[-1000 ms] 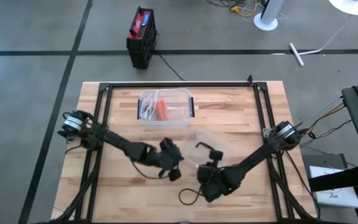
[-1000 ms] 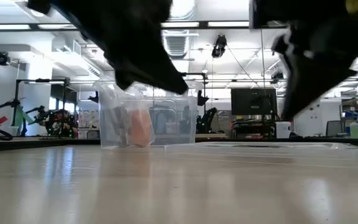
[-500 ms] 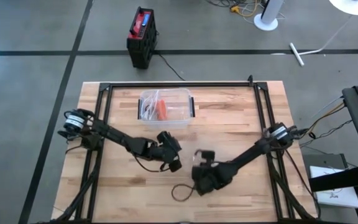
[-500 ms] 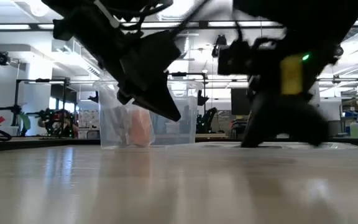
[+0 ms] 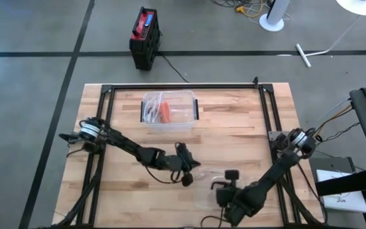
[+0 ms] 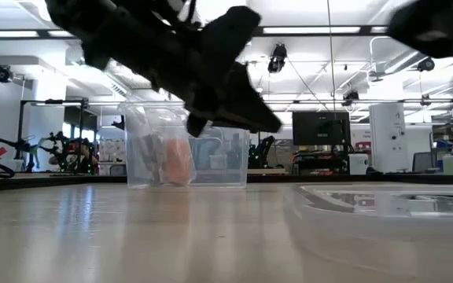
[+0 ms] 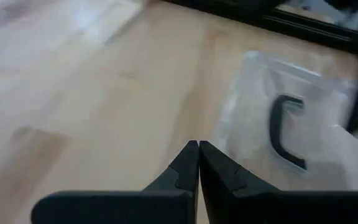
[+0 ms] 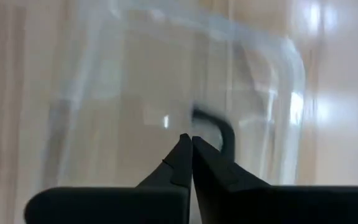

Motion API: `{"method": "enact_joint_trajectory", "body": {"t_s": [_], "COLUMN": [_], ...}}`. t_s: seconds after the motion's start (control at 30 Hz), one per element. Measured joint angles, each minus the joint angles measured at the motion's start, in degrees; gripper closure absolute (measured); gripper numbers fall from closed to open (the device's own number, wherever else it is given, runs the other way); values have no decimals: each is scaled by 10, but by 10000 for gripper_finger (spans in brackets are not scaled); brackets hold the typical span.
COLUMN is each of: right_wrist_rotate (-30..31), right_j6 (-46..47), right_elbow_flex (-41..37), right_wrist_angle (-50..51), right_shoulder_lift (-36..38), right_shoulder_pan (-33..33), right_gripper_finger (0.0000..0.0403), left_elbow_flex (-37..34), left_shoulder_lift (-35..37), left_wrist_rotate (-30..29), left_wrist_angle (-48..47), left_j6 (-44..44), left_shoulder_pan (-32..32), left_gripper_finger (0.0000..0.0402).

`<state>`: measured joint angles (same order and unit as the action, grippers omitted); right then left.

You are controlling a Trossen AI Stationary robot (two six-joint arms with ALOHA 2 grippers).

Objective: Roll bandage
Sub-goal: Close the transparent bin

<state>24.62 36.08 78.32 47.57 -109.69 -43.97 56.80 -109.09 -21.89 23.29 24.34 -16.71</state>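
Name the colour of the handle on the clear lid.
Black handle on the clear lid; left wrist view shows it best.

1 clear bin (image 5: 169,109), 1 lid (image 5: 211,184), 2 arms

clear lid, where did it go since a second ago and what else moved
The clear lid moved from mid-table toward the near edge, along with the right gripper, shut above it. The left gripper, shut, shifted right and slightly farther back, toward the lid. The clear bin with its orange item stayed put.
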Motion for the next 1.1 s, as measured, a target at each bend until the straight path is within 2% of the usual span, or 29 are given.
{"method": "enact_joint_trajectory", "body": {"t_s": [0.1,0.27,0.4,0.53,0.77,1.1], "right_wrist_rotate": [-1,10,46,65,6,50], "right_j6": [97,185,217,202,140,139], "right_elbow_flex": [-10,-30,-40,-46,-55,-83], "right_wrist_angle": [66,66,68,63,58,72], "right_shoulder_lift": [5,2,-15,-30,-37,-44], "right_shoulder_pan": [-18,-42,-32,-16,-5,17], "right_gripper_finger": [381,314,261,230,222,243], "left_elbow_flex": [16,62,97,110,97,92], "left_shoulder_lift": [-34,-76,-97,-111,-124,-130], "left_wrist_rotate": [27,60,67,65,65,67], "left_wrist_angle": [41,46,-22,-89,-70,-52], "left_j6": [-22,-59,-78,-73,-45,-43], "left_shoulder_pan": [-6,-22,-34,-34,-37,-46], "left_gripper_finger": [399,399,400,399,401,399]}}
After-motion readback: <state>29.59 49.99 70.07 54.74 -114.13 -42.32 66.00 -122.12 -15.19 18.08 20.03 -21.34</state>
